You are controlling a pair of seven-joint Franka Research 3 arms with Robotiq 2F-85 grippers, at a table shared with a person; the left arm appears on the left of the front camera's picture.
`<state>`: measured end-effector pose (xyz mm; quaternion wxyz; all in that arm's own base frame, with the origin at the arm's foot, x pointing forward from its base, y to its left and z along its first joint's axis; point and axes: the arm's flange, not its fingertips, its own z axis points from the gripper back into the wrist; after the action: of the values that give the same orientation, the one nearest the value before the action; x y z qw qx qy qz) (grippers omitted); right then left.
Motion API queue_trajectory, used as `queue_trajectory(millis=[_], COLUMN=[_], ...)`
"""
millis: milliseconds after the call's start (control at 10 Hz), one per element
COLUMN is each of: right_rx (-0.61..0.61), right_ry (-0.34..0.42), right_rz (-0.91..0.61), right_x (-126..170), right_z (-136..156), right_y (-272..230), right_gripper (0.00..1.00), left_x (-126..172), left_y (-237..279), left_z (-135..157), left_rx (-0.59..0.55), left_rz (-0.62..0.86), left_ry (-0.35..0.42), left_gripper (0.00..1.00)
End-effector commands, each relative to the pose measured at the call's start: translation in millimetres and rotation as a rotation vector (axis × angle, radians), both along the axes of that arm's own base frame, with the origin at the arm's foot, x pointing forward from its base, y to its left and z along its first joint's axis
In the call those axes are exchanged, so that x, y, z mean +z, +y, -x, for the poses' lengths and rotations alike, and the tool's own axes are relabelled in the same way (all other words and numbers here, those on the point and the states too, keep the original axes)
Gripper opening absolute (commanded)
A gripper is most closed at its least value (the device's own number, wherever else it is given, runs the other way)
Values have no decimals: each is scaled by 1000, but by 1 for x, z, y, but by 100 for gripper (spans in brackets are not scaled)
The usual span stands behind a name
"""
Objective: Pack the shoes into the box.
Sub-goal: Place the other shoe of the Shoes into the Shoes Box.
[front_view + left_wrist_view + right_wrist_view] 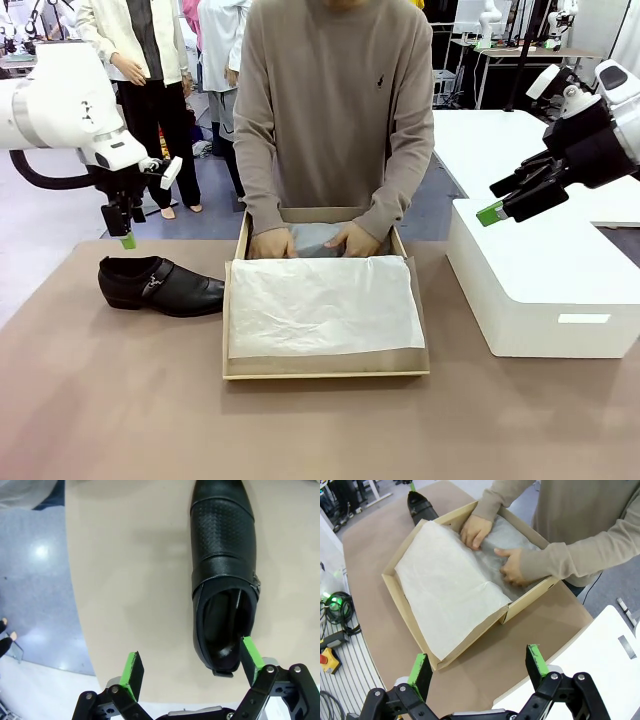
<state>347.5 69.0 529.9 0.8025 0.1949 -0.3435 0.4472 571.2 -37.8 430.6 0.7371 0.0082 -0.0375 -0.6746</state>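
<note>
One glossy black shoe (160,285) with a side strap and buckle lies on the brown table, left of the box, toe toward it. My left gripper (127,238) hangs open just above its heel end; in the left wrist view the shoe (225,565) lies under the open fingers (132,667), with its heel near the right pad. The tan cardboard box (325,370) sits mid-table, lined with white tissue paper (320,305). A person's hands (352,240) press on grey wrapping at its far end. My right gripper (500,205) is open and empty in the air at the right, with the box (395,567) ahead of it in its wrist view.
A large white block-like box (540,290) stands on the table right of the cardboard box, under my right arm. The person stands at the far edge. In the right wrist view, cables and a red button unit (330,660) lie beside the table.
</note>
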Motion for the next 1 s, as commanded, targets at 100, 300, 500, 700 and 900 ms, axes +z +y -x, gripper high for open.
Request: queue_trajectory(millis=[100,300,500,700,900], right_rx=[24,24,24,24,24], right_ry=[-13,-13,-13,-13,-13], right_rz=[-18,-18,-18,-18,-18], right_x=[-1,-1,-1,-1,-1], right_z=[-3,-3,-3,-3,-3], right_y=[-1,-1,-1,-1,-1], right_gripper=[100,100,100,100,100], left_x=[-24,-32,-40,-48,-56], left_y=[3,1,3,5,8], left_z=[-4,-6,-11,-15,-17], left_rx=[-7,-57,-63,-77,-92], left_rz=[-24,-15,-26,-40,-31], left_ry=[-2,9,30,24,35], left_gripper=[100,100,100,100,100])
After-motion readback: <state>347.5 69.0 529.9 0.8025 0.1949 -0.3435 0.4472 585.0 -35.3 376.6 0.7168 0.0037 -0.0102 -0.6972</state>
